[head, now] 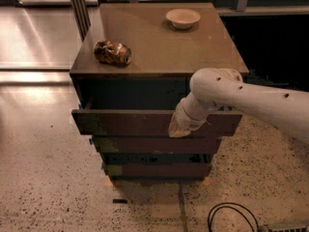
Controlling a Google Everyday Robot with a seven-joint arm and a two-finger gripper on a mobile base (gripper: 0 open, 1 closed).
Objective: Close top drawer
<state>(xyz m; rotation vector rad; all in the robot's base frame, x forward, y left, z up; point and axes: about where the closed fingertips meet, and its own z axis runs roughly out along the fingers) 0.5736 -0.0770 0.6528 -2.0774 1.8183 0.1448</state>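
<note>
Floor: speckled stone under a dark cabinet (159,42)
Top drawer (120,123): partway out, front panel at 6 o'clock of the cabinet top
Handling: rigid, probably slides easily; no handle, so push flat on the panel
Gripper (179,128): against the panel, 3 o'clock of its centre; open or closed, cannot tell
Hidden: drawer interior in shadow; arm (251,98) covers part of the panel's upper edge

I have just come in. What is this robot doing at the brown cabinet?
A white robot arm reaches in from the right, and its gripper is at the front panel of the top drawer. The drawer is pulled out, past the two lower drawer fronts, so it is not yet closed. The likely aim is to push it in. On the cabinet top lie a small bowl and a crumpled can, both away from the arm.
</note>
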